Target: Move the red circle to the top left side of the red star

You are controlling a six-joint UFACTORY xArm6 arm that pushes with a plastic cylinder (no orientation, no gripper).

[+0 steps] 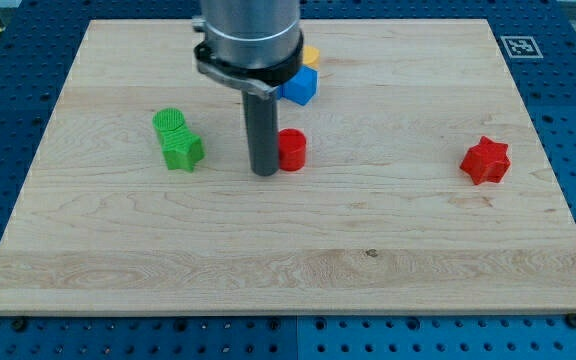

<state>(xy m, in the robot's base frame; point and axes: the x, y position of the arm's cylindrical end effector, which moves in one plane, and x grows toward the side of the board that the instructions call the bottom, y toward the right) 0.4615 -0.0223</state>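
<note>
The red circle [292, 150] is a short red cylinder near the middle of the wooden board [288, 250]. My tip [264, 171] stands right against its left side, touching it or nearly so. The red star [485, 160] lies far off at the view's right, at about the same height in the view as the red circle. The arm's grey body comes down from the view's top and hides part of the blocks behind it.
A green circle [170, 124] and a green star [183, 151] sit together at the view's left. A blue block [300, 86] and a yellow block [310, 54] lie just above the red circle, partly hidden by the arm.
</note>
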